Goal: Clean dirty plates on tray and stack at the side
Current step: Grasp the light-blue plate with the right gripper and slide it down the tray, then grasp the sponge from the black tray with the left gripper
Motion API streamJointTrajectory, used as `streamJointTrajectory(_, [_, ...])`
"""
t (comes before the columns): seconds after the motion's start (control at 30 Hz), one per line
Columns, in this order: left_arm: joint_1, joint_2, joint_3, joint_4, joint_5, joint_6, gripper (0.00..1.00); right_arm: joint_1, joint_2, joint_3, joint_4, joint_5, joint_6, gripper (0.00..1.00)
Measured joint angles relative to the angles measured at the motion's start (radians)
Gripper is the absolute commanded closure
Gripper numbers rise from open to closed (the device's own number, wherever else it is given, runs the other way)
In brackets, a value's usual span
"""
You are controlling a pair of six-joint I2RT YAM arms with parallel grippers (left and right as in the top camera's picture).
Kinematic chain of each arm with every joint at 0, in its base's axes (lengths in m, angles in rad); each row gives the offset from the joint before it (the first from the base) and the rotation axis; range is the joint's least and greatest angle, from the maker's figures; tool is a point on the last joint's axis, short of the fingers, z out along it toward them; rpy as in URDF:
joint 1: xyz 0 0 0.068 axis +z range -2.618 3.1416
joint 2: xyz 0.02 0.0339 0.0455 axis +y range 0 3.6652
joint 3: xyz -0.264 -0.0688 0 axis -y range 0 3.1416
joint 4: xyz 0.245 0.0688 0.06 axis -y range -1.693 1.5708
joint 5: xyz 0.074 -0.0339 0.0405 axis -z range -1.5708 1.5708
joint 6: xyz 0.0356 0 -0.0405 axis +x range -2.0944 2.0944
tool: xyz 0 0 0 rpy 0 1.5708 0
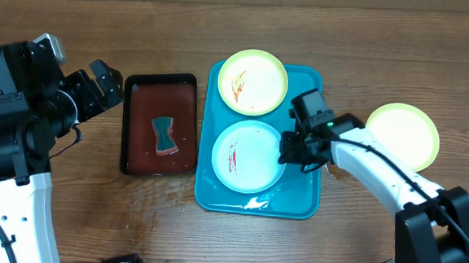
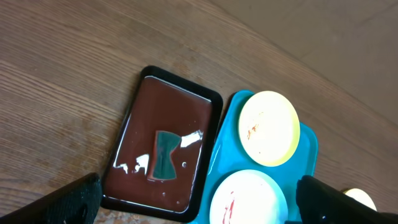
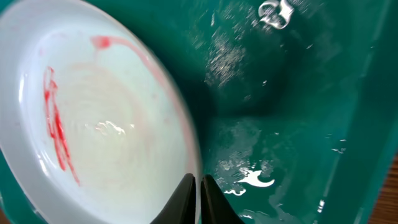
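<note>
The right gripper (image 1: 286,149) is pinching the right rim of the light blue plate (image 1: 245,157). In the wrist view its fingers are standing almost together, with only the thin rim between them. This plate is lying in the near half of the turquoise tray (image 1: 305,197) and is carrying red smears. One yellow-green plate (image 1: 254,82), also smeared, is sitting in the far half of the tray. The other yellow-green plate (image 1: 403,135) is resting on the table (image 1: 387,43), to the right of the tray. The left gripper (image 1: 112,83) is hanging with its jaws wide apart, holding nothing, beside the black tray (image 1: 162,94), where a sponge (image 1: 164,135) is lying on the shiny brown inside.
</note>
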Motion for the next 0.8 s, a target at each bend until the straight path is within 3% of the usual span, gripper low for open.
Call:
streamJointTrajectory(0.13, [0.000,0.000,0.000,-0.002,0.024,0.033,0.00,-0.038,-0.043,0.043,-0.047,0.007,-0.018,0.89])
streamJointTrajectory(0.23, [0.000,0.001,0.000,-0.016,0.034,0.055,0.23,-0.045,-0.089,0.055,-0.066,0.008,-0.026,0.85])
streamJointTrajectory(0.43, [-0.073,0.042,-0.064,-0.034,0.011,0.092,0.34,-0.044,-0.103,0.057,-0.093,0.008,-0.033,0.82])
streamJointTrajectory(0.67, [-0.224,0.306,-0.277,0.032,-0.118,0.054,0.40,-0.044,-0.103,0.057,-0.112,0.008,-0.034,0.79])
streamJointTrajectory(0.8, [-0.265,0.472,-0.306,0.087,-0.167,0.024,0.55,-0.044,-0.103,0.057,-0.118,0.008,-0.034,0.79])
